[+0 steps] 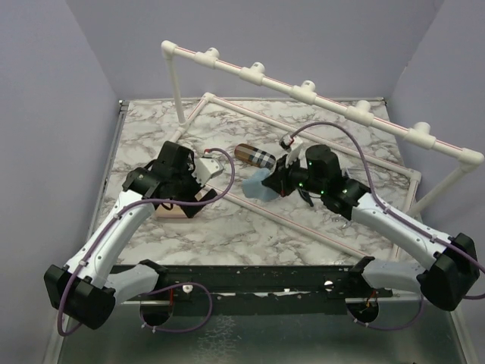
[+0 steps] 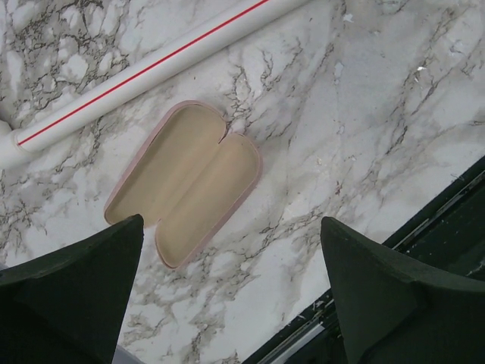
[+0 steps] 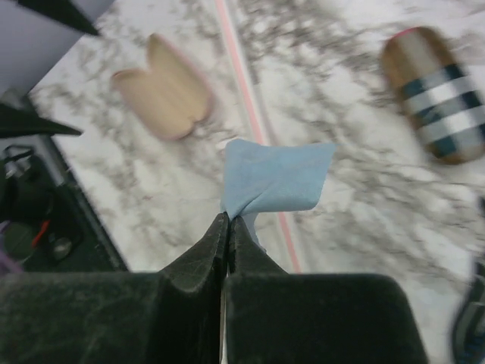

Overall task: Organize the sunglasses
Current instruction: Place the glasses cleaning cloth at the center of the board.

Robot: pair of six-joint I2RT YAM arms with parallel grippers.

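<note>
No sunglasses show in any view. My right gripper (image 3: 229,221) (image 1: 273,184) is shut on a corner of a light blue cloth (image 3: 276,176) (image 1: 256,188), which hangs above the marble table and a pipe lying on it. My left gripper (image 2: 231,292) (image 1: 199,189) is open and holds nothing, hovering over bare marble just beside an open pink case (image 2: 186,182) (image 1: 176,214) (image 3: 163,91) that lies flat, its beige inside empty. A closed brown plaid case (image 1: 254,157) (image 3: 439,95) lies on the table beyond the cloth.
A white PVC pipe frame (image 1: 303,91) (image 2: 151,68) (image 3: 242,83) with red stripes stands over and lies across the marble table (image 1: 227,235). A black rail (image 1: 250,280) (image 2: 447,220) runs along the near edge. A blurred dark blue thing (image 3: 468,330) shows at the right wrist view's lower right.
</note>
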